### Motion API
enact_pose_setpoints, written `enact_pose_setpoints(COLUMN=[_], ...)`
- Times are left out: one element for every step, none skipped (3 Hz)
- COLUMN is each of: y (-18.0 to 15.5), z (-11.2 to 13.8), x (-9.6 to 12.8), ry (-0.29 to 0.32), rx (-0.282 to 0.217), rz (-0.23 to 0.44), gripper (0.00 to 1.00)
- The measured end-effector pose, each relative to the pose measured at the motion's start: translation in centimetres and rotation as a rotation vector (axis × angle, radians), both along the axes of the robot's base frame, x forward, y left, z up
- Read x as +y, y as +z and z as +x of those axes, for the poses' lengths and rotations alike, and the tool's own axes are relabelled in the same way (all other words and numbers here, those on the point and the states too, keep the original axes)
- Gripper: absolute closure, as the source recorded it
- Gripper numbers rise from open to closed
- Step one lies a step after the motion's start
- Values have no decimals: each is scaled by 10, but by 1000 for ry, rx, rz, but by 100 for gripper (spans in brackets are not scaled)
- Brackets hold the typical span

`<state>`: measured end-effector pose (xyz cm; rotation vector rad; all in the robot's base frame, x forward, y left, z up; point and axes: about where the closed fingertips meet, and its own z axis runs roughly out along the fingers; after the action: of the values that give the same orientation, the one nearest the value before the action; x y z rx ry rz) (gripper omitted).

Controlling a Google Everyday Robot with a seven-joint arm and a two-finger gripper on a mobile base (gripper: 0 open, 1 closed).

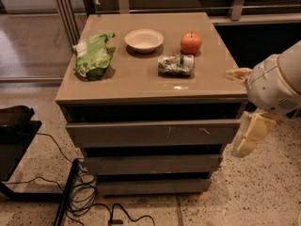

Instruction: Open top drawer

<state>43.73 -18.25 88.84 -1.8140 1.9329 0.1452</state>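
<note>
Top drawer (150, 133), jaws above and to the right of it

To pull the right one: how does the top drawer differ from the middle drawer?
The top drawer has a taller, wider front than the middle drawer. The top drawer carries pale scratches right of centre; the middle drawer looks unmarked. Both are grey, handleless. The gripper hangs above and to the right of the top drawer.
</note>
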Motion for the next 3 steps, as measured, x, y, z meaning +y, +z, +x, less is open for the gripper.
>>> enact_pose_setpoints(y=[-35, -65, -97], z=[6, 12, 19], x=[17, 29, 37], ry=[24, 38, 39], rx=[51, 80, 105], rz=[21, 32, 44], gripper=[0, 0, 0])
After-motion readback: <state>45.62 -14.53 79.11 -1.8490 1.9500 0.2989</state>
